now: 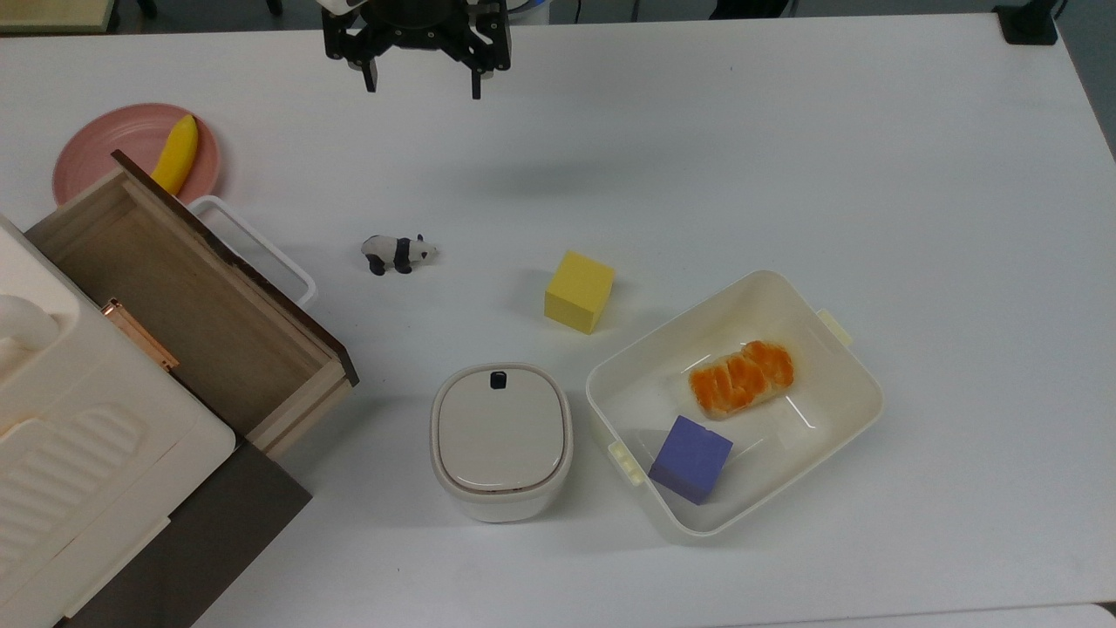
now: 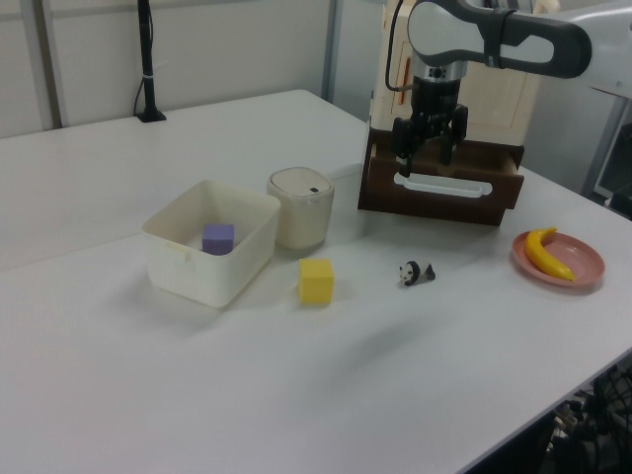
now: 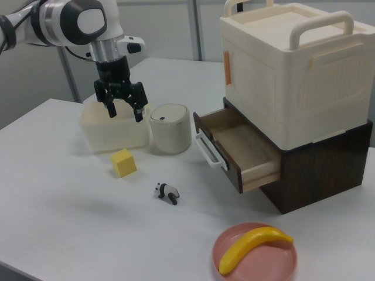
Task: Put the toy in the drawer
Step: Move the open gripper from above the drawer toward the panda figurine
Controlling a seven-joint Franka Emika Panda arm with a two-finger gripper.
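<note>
Fingers [image 1: 370, 77] spread, above table

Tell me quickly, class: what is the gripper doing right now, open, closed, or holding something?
Gripper: open, holding nothing, raised above the table; the toy lies apart from it on the table.

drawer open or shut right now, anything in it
Open. The drawer is pulled out, its bare wooden floor showing with nothing inside; the toy panda stands on the table.

White table [image 1: 785, 131] carries toy [image 1: 398, 253], yellow cube [image 1: 579, 291], tub [image 1: 859, 384], lidded pot [image 1: 501, 440], pink plate [image 1: 105, 148].
</note>
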